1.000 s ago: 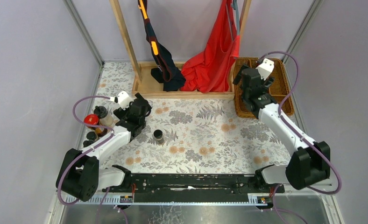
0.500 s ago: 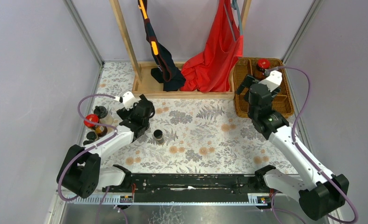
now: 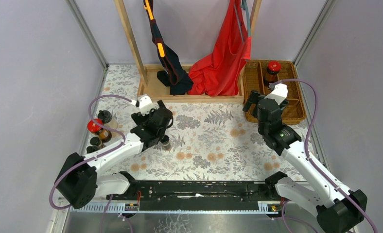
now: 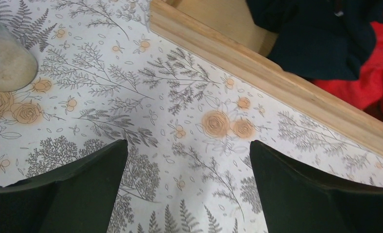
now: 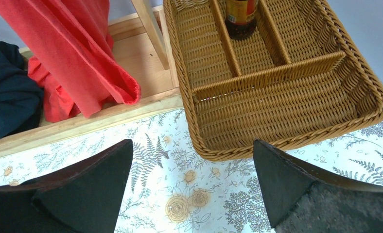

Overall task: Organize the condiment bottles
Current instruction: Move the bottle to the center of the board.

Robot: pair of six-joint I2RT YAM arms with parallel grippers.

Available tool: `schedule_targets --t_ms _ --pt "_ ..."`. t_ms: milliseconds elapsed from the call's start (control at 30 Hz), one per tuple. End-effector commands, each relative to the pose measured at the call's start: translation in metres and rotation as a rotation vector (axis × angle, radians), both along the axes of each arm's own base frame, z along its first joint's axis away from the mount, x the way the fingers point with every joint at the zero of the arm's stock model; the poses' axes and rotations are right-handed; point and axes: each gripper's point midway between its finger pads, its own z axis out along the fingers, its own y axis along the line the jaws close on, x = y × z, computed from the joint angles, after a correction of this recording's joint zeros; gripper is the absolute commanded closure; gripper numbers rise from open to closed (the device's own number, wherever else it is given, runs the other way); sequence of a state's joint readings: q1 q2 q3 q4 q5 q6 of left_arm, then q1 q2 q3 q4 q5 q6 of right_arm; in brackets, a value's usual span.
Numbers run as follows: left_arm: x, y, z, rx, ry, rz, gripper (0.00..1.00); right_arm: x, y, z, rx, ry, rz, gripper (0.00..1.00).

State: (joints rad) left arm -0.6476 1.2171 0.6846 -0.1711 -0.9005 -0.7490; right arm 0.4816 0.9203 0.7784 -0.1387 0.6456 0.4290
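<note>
A dark jar with a red lid point(image 3: 273, 68) stands in a back compartment of the wicker basket point(image 3: 296, 114); the right wrist view shows its lower part point(image 5: 240, 17). My right gripper point(image 3: 257, 99) point(image 5: 192, 141) hangs open and empty over the cloth just before the basket's near rim point(image 5: 277, 145). At the table's left edge stand another red-lidded jar point(image 3: 95, 127), a pale black-capped bottle point(image 3: 105, 117) point(image 4: 5, 58) and two small dark bottles point(image 3: 94, 144). One small dark bottle point(image 3: 165, 141) stands alone, just to the right of my left gripper point(image 3: 166, 120) point(image 4: 187, 143), which is open with nothing between its fingers.
A wooden rack base point(image 3: 189, 94) point(image 4: 277, 82) with a red garment point(image 3: 223, 58) and a dark garment point(image 3: 172, 73) hanging on it runs along the back. Grey walls close in on the left and right. A floral cloth point(image 3: 214, 141) covers the table.
My right gripper has drawn back from the basket toward the near side, leaving the red-lidded jar standing inside. My left gripper has moved right, toward the lone dark bottle.
</note>
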Motion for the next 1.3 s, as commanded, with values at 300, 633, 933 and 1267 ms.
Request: schedule_targets --t_ms 300,633,933,1267 --pt "-0.05 -0.04 0.008 0.006 0.01 -0.147 0.2 -0.005 0.007 0.004 -0.003 -0.022 0.058 0.01" --pt "-0.066 -0.039 -0.013 0.052 0.092 -0.178 0.31 -0.004 0.009 0.002 0.002 -0.022 0.068 0.02" --pt "-0.084 -0.038 -0.021 0.058 0.156 -0.215 0.33 -0.003 0.012 0.0 0.0 -0.018 0.077 0.02" --pt "-0.102 -0.042 -0.023 0.051 0.226 -0.268 0.33 -0.002 0.015 0.0 0.005 -0.018 0.09 0.02"
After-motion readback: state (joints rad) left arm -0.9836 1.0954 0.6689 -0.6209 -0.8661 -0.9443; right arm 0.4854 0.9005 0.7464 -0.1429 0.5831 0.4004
